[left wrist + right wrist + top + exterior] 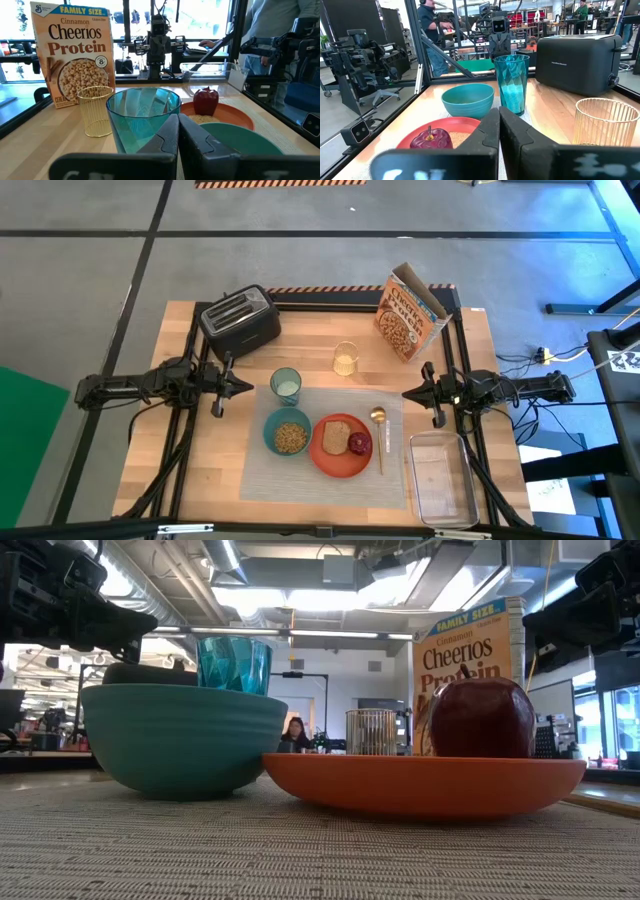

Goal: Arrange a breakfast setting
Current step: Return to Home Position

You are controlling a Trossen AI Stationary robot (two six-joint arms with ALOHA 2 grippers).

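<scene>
A grey placemat (260, 475) lies at the table's near middle. On it stand a round orange plate (340, 462) with a toast slice (335, 436) and a small red fruit (360, 443), a teal bowl (287, 433) of cereal, a translucent teal cup (286, 385) and a gold spoon (379, 435). The fruit also shows in the low view (482, 718). My left gripper (243, 387) hovers shut and empty just left of the cup. My right gripper (409, 394) hovers shut and empty right of the spoon.
A black toaster (240, 320) stands at the far left, a cereal box (408, 315) at the far right, a pale ribbed glass (345, 360) between them. A clear plastic tray (440, 478) lies at the near right. People show in the room beyond.
</scene>
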